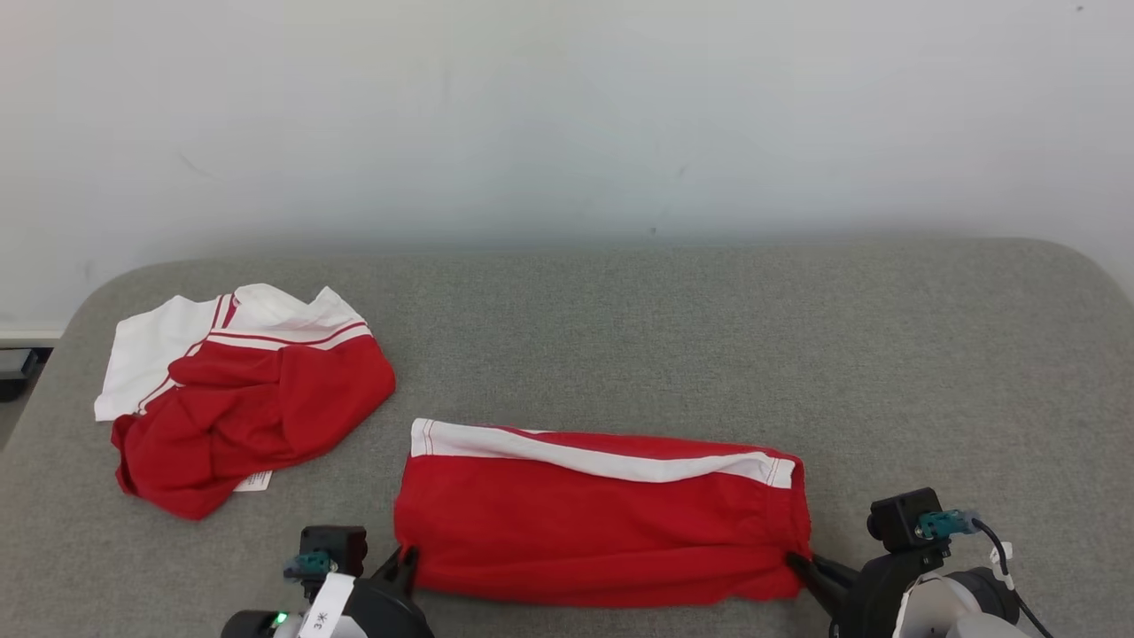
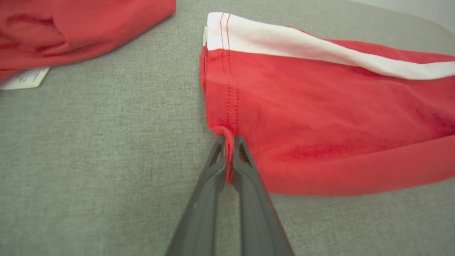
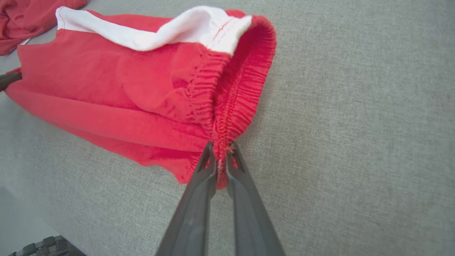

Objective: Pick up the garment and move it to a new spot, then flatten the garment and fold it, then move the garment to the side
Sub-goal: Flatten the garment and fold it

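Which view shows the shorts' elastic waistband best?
The right wrist view: the gathered waistband sits close up, pinched by the right gripper. The head view shows it small, as the shorts' right end; the left wrist view shows the hem end, held by the left gripper.

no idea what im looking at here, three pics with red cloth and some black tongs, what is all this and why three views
This is one moment seen by three cameras on a two-armed robot. The wide picture comes from its head, looking down at a grey padded surface. The other two come from cameras on its wrists, each looking along its own pair of dark fingers, your "tongs".

Two garments lie on the surface. The folded red shorts with a white stripe lie in front of the robot. A crumpled red and white garment lies off to its left, untouched.

The left gripper has its jaws shut on the hem corner of the shorts. The right gripper has its jaws shut on the gathered elastic waistband at the other end.
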You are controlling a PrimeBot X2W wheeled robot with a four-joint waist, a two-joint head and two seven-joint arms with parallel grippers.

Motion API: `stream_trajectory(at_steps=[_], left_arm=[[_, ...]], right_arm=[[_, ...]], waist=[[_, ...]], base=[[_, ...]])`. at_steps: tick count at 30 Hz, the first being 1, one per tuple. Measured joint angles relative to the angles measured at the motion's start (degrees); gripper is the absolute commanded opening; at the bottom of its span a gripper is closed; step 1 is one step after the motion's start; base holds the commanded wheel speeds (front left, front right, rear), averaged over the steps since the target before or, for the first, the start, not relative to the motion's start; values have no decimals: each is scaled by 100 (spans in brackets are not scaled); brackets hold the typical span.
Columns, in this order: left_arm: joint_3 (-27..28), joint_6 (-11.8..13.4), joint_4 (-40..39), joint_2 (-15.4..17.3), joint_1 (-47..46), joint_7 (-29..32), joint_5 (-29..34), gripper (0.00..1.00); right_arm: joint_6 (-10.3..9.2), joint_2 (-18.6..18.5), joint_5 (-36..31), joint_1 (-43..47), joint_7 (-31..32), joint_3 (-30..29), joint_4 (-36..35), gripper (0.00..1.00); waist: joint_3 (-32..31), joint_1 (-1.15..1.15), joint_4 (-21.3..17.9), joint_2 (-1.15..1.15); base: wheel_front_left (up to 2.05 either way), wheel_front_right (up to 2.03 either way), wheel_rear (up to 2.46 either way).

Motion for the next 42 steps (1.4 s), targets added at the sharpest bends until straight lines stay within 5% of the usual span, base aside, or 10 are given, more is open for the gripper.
stream_trajectory(at_steps=[20, 21, 22, 23, 24, 34, 42], left_arm=[[-111, 290, -303, 7, 141, -9, 52, 2], [-111, 313, -311, 7, 143, -9, 53, 75], [-110, 350, -321, 8, 145, -9, 57, 100], [-109, 378, -334, 12, 147, -9, 64, 100], [-107, 382, -350, 25, 147, -10, 79, 100], [114, 598, -704, 364, 449, -53, 98, 100], [304, 904, -1381, 637, 815, -59, 104, 100]], right_arm=[[-12, -115, 43, 82, 366, 100, -166, 0], [-18, -116, 43, 82, 391, 94, -170, 36], [-31, -116, 43, 82, 404, 88, -182, 71], [-67, -116, 43, 82, 405, 83, -202, 95], [-67, -118, 44, 81, 405, 74, -220, 100], [-98, -229, 354, 239, 337, -236, -706, 100], [-424, -495, 352, 565, -62, -606, -1160, 100]], waist=[[25, 1, 66, 0], [29, 1, 67, 0], [32, 1, 67, 0], [33, 1, 67, 0], [33, 1, 67, 0], [-31, 1, 39, 0], [-119, 0, 2, 1]], base=[[0, 0, 0], [0, 0, 0], [0, 0, 0], [0, 0, 0], [0, 0, 0], [0, 0, 0], [0, 0, 0]])
